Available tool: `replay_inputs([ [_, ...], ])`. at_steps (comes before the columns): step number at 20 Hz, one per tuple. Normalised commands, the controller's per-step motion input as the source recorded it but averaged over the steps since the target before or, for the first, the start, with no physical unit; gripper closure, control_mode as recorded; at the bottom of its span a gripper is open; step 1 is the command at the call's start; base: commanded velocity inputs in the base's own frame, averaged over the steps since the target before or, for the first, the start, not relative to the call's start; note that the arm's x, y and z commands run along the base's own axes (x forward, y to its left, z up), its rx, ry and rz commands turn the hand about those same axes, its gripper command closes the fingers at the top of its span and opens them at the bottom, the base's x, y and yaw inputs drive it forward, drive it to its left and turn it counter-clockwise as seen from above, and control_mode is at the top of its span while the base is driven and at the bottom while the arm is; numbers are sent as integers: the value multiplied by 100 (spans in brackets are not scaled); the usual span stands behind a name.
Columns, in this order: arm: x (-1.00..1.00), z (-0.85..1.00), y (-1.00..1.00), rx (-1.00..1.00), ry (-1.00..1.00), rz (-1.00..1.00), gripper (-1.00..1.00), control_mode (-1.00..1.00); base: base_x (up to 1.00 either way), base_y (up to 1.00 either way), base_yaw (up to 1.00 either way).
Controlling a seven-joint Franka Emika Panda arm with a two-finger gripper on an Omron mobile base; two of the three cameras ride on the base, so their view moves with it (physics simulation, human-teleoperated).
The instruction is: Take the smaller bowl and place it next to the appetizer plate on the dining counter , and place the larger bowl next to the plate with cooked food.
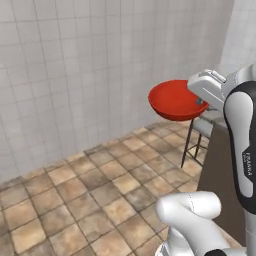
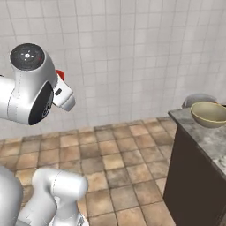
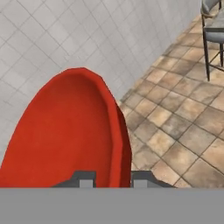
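Left base view shows the arm raised high and reaching forward, its gripper (image 1: 201, 101) pinching the rim of the smaller bowl (image 1: 174, 101), held aloft above the tiled floor (image 1: 100, 185). The larger bowl (image 2: 209, 114) sits on the worktop (image 2: 207, 139).

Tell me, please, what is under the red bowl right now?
Tiled floor lies far below the red bowl, held aloft by the gripper on its rim. The bowl's underside is hidden.
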Motion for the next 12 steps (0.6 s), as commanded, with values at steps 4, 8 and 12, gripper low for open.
replay_inputs([
  [4, 0, 0, 0, 0, 0, 0, 100, 100, 100, 0, -45],
  [8, 0, 0, 0, 0, 0, 0, 100, 100, 100, 10, -37],
  [12, 0, 0, 0, 0, 0, 0, 100, 100, 100, 14, -38],
])
